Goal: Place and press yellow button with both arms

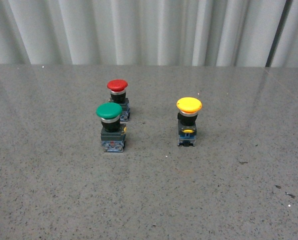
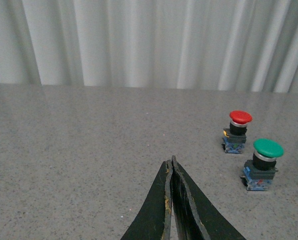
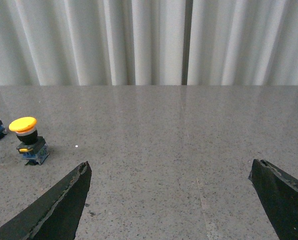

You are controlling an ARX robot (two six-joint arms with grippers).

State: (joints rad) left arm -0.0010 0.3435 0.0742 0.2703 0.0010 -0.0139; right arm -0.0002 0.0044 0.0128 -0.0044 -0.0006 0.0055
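Observation:
The yellow button [image 1: 189, 121] stands upright on the grey table, right of centre in the front view. It also shows in the right wrist view [image 3: 28, 140], far off to one side of my right gripper [image 3: 170, 167], which is open wide and empty above the table. My left gripper [image 2: 171, 161] is shut and empty, with its tips pressed together over the table. The yellow button is out of the left wrist view. Neither arm shows in the front view.
A green button [image 1: 110, 127] and a red button [image 1: 118, 98] stand close together left of the yellow one; both show in the left wrist view, green [image 2: 262, 164] and red [image 2: 237, 132]. A pale pleated curtain [image 1: 139, 30] runs behind the table's far edge.

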